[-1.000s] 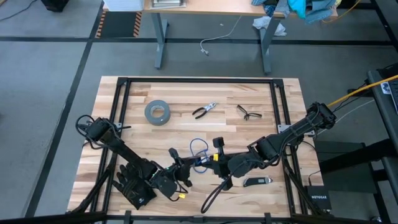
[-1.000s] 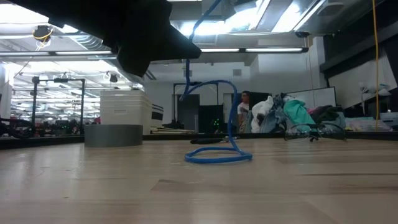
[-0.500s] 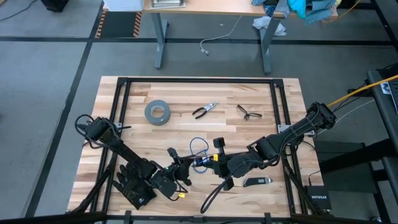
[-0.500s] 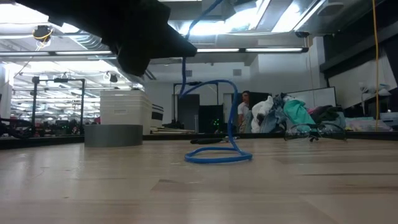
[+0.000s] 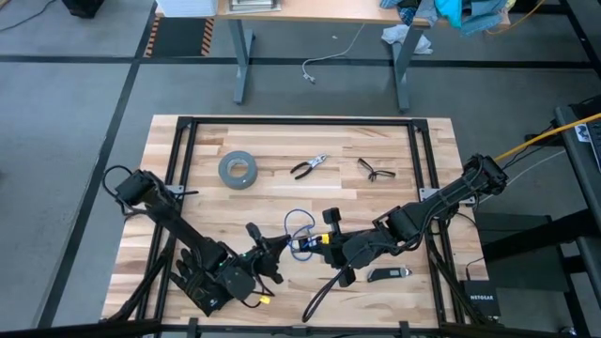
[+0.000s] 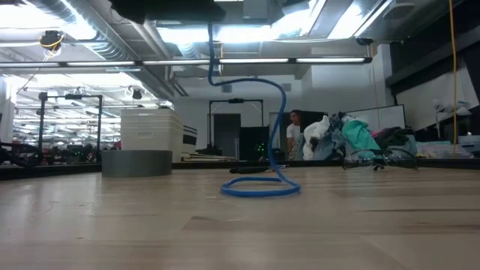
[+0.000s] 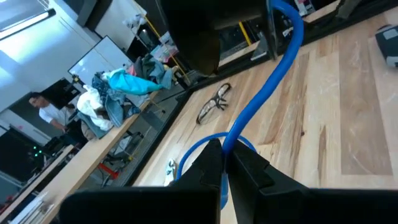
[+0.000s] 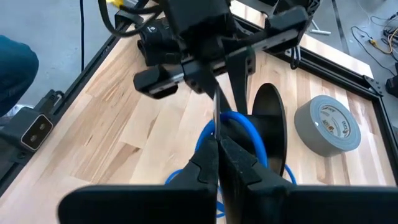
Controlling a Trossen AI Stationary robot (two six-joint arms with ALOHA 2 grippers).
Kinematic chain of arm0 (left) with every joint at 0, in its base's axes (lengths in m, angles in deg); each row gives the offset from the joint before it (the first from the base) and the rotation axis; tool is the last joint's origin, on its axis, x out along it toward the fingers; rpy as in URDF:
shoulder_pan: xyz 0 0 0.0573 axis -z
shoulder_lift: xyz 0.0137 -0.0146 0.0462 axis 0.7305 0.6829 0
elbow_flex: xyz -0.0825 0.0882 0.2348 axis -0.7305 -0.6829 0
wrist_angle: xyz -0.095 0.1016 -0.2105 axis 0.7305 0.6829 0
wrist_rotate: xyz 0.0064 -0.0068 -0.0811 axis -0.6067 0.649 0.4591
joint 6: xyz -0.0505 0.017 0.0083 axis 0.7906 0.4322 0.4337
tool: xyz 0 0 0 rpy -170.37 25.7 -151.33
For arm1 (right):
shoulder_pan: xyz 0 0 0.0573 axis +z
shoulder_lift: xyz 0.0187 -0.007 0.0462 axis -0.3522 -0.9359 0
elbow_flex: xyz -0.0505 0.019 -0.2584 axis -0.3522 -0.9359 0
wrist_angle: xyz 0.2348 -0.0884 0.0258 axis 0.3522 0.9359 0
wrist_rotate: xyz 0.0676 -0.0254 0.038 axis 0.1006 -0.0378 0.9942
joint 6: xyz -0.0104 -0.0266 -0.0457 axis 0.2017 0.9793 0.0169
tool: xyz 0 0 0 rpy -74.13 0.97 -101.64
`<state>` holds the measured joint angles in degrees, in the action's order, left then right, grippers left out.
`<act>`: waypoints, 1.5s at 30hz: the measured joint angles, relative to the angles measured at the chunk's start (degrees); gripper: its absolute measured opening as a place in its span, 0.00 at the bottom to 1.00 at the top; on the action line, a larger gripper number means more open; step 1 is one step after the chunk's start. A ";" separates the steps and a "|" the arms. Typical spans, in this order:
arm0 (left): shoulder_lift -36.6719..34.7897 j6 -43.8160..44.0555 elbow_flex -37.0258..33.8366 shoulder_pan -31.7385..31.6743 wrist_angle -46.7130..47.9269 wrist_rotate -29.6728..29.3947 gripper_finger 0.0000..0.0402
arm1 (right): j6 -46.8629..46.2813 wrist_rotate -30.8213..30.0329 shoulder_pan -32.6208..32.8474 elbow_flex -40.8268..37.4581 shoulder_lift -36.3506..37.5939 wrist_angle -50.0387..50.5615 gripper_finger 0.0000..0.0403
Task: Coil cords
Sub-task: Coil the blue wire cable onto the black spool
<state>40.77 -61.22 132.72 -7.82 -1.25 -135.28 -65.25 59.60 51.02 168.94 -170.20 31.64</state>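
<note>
Both grippers clamp the cords [image 5: 299, 228] above the table's [image 5: 272, 174] middle: left gripper [image 5: 273, 249] and right gripper [image 5: 315, 246] close together, presumably forming a loop.

Wooden table [image 5: 188, 202]: tape roll [image 5: 238, 170], pliers [image 5: 308, 166], glasses [image 5: 376, 170], gloves [image 5: 201, 279].

Bright, even ceiling lighting; soft shadows, slightly blurred wrist foregrounds.
</note>
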 joint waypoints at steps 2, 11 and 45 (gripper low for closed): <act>-0.40 -0.21 0.00 0.27 0.01 -0.04 0.01 | 0.00 0.00 0.00 0.00 0.00 0.03 0.00; -1.17 -2.48 0.00 1.43 0.32 -1.71 0.01 | -0.20 -0.17 0.00 0.00 0.00 0.16 0.00; -1.17 8.05 7.07 1.10 20.56 1.12 0.01 | -3.40 3.48 -0.04 0.00 0.00 3.29 0.00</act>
<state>39.59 -53.17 139.79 -6.72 19.31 -134.16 -68.65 63.08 50.97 168.94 -170.20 34.93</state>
